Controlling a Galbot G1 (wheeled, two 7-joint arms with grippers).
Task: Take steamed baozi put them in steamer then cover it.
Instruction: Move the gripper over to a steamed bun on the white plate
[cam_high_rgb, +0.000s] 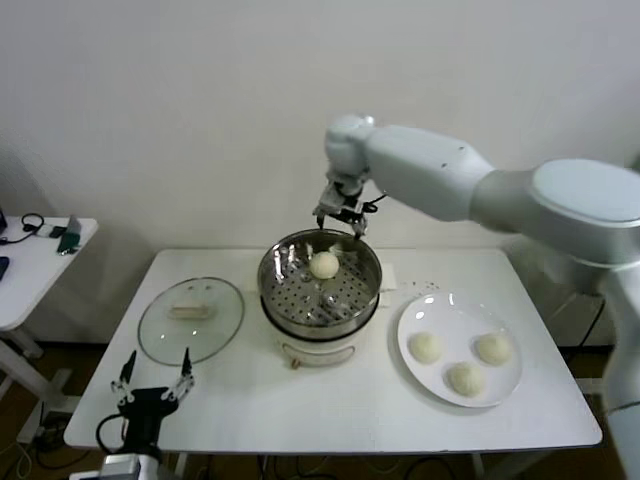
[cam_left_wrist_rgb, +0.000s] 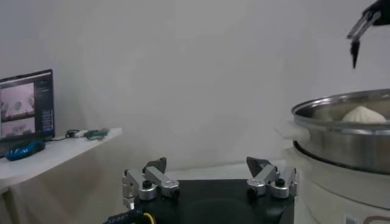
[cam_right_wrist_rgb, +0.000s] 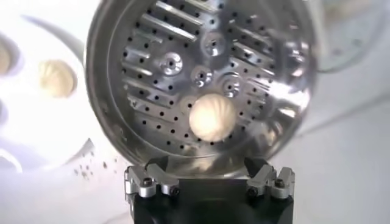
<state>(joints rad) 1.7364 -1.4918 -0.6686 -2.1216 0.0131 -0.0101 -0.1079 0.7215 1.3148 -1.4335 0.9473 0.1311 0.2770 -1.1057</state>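
The steel steamer (cam_high_rgb: 320, 305) stands mid-table on a white base. One off-white baozi (cam_high_rgb: 324, 265) lies on its perforated tray, toward the back; it also shows in the right wrist view (cam_right_wrist_rgb: 211, 117) and the left wrist view (cam_left_wrist_rgb: 363, 114). Three more baozi (cam_high_rgb: 466, 378) lie on a white plate (cam_high_rgb: 440, 312) to the right. The glass cover (cam_high_rgb: 190, 318) with its cream handle lies flat on the table left of the steamer. My right gripper (cam_high_rgb: 340, 225) hangs open and empty above the steamer's back rim. My left gripper (cam_high_rgb: 154, 374) is open and empty, held well above the table at the front left.
A side table (cam_high_rgb: 30, 265) with cables and small devices stands to the far left; a screen (cam_left_wrist_rgb: 25, 105) shows on it in the left wrist view. Crumbs (cam_high_rgb: 422, 288) lie between steamer and plate. The table's front strip is bare white surface.
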